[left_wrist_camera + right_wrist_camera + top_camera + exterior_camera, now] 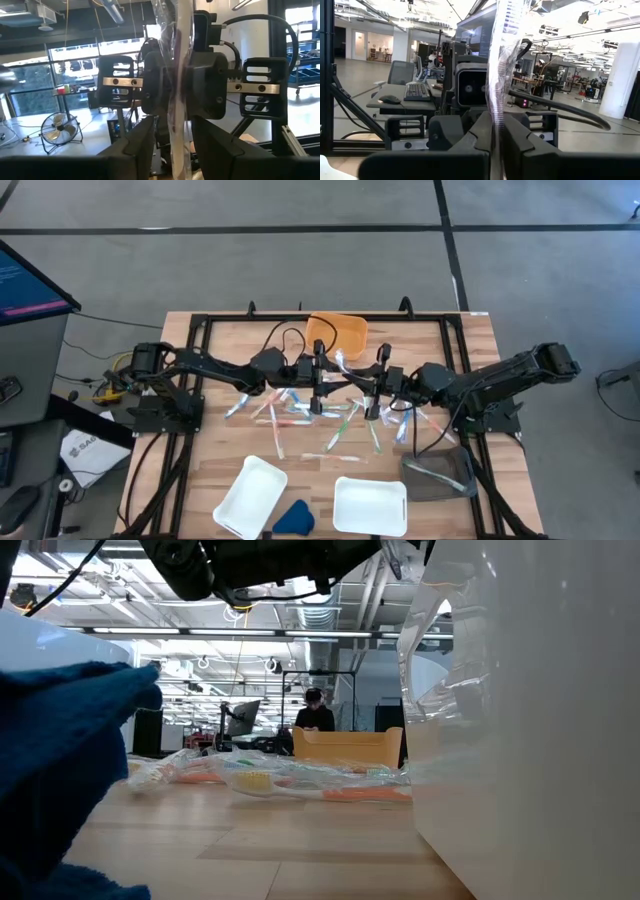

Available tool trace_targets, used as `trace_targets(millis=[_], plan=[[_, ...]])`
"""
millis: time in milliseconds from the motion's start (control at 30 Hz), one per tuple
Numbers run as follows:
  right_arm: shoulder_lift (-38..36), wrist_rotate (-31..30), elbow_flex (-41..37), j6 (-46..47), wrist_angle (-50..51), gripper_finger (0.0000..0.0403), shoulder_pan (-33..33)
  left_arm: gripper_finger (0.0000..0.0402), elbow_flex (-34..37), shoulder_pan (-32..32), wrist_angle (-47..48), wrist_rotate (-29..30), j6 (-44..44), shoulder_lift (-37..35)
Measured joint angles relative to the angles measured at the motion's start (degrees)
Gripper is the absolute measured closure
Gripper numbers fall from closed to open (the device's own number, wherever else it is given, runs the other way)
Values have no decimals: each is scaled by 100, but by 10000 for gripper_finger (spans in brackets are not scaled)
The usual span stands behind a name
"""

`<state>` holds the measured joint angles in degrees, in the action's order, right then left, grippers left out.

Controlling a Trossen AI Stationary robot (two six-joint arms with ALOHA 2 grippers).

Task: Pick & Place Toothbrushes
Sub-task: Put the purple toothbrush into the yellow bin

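— What is the left pincer (319, 373) doing?

— It is hanging over the middle of the counter (220, 340), just in front of the orange bin (336, 333). In its wrist view a wrapped toothbrush (178, 85) is standing upright between its two fingers (137, 147). The fingers are sitting apart, and I cannot tell whether they are pressing on the wrapper or merely flanking it.

— And the rest of the toothbrushes?

— The pile of toothbrushes (300, 412) is lying scattered across the middle of the counter, blue, green, orange and clear ones, spreading beneath and between both arms. From counter height they are showing as a low heap (270, 778) in front of the orange bin (350, 746).

— What is sitting along the near edge?

— Two white trays (250, 496) are lying there, with a dark blue wedge (292, 518) between them, and a grey tray (440, 472) is sitting further right.

— And the right pincer (377, 402)?

— It is hovering over the right part of the pile, close to the left one. Its fingers (477, 132) are closed tight on the same wrapped toothbrush (501, 60), which is standing straight up out of the grip.

— Anyone in the room?

— A person (315, 712) is standing far behind the counter.
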<state>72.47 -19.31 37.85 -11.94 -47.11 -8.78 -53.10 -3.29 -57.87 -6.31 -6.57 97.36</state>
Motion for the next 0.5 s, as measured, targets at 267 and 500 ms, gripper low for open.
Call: trace_targets(millis=[267, 500], plan=[[-2, 0, 2, 93, 15, 375, 90, 275, -61, -2, -102, 9, -24, 218], [235, 0, 2, 94, -181, 382, 105, 275, -380, 1, -112, 8, -4, 681]])
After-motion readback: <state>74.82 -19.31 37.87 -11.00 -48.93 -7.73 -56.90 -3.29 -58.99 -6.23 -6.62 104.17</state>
